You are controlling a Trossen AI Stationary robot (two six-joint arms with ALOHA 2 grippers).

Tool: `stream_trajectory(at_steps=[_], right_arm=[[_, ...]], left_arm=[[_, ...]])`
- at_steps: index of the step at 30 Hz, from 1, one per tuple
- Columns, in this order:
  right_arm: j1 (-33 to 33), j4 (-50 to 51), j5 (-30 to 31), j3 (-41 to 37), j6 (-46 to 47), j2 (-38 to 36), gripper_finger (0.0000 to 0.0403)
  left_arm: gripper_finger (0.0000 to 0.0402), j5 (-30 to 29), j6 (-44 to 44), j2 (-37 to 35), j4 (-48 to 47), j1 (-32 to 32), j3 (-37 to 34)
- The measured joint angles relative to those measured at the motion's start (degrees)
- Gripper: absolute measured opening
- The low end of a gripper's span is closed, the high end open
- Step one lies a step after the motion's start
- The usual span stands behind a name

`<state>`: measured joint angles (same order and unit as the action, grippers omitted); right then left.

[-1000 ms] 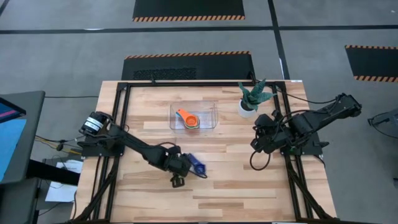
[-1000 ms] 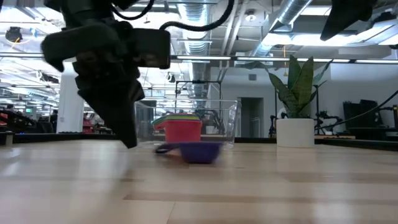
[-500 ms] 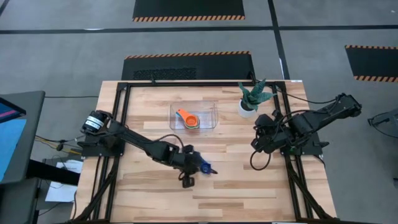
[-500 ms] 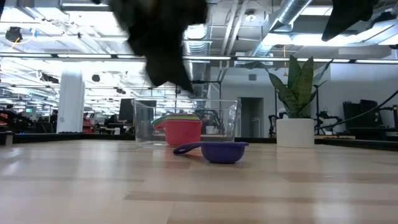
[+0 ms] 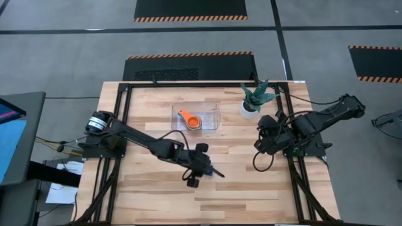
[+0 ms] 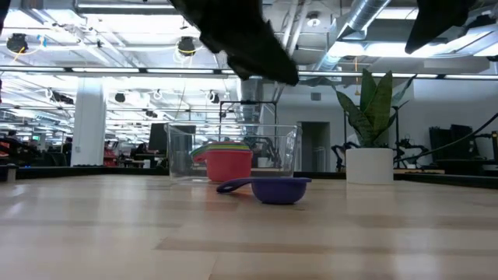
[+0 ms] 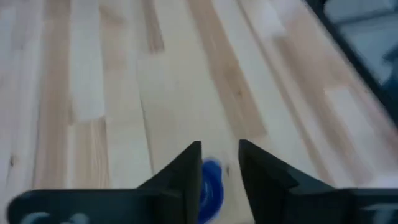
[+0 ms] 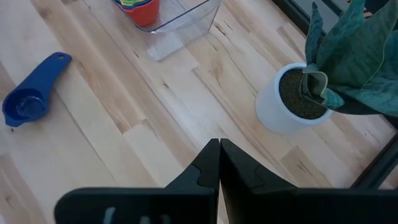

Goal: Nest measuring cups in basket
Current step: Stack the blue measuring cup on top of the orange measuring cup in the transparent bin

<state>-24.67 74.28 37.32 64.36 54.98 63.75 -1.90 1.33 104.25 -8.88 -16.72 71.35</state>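
Observation:
The dark blue measuring cup [image 6: 272, 189] sits upright on its base on the table, handle level, just in front of the clear basket [image 6: 282, 152]. In the high view my left gripper [image 5: 209, 169] covers the cup. That gripper is open with a narrow gap and hovers well above the cup [image 7: 211, 185], which shows between its fingers. The basket [image 5: 215, 108] holds the nested cups, orange on top [image 5: 190, 119] and red outermost [image 6: 229, 164]. My right gripper [image 8: 219, 155] is shut and waits in the air near the table's right edge.
A white pot with a green plant [image 5: 254, 100] stands at the table's far right, beside the basket and close to my right arm. A black frame [image 5: 122, 125] runs along the table's edges. Bare wood [image 5: 239, 194] lies near the table's near edge.
My left gripper rose from table height beside the dark blue cup and moved toward the table's right, ending above the cup. In the first half second the cup slid a short way to the right and turned a little; since then it has stayed put.

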Motion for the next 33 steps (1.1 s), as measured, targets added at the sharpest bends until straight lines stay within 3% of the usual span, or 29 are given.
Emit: stream_trajectory(at_steps=[7,11,19,29,33], right_arm=[[-0.08,1.29,-0.07,0.0,0.04,-0.04,0.0033],[-0.09,2.29,-1.43,-0.02,0.05,-0.02,0.0033],[-0.07,3.5,-2.97,-0.02,0.06,-0.02,0.0033],[-0.07,3.35,-3.47,-0.02,0.13,0.0,0.0033],[-0.07,3.33,-3.56,-0.02,0.13,0.0,0.0033]], left_arm=[[0.0142,0.03,-8.3,4.14,2.07,-0.69,0.28],[0.015,1.05,-8.08,6.26,1.75,-0.91,0.18],[0.0151,3.57,-9.83,9.45,-1.27,-1.37,0.22],[0.0151,-0.09,-10.11,13.75,-2.94,-1.13,0.46],[0.0123,-0.76,-5.69,13.9,-3.04,-0.98,0.7]])
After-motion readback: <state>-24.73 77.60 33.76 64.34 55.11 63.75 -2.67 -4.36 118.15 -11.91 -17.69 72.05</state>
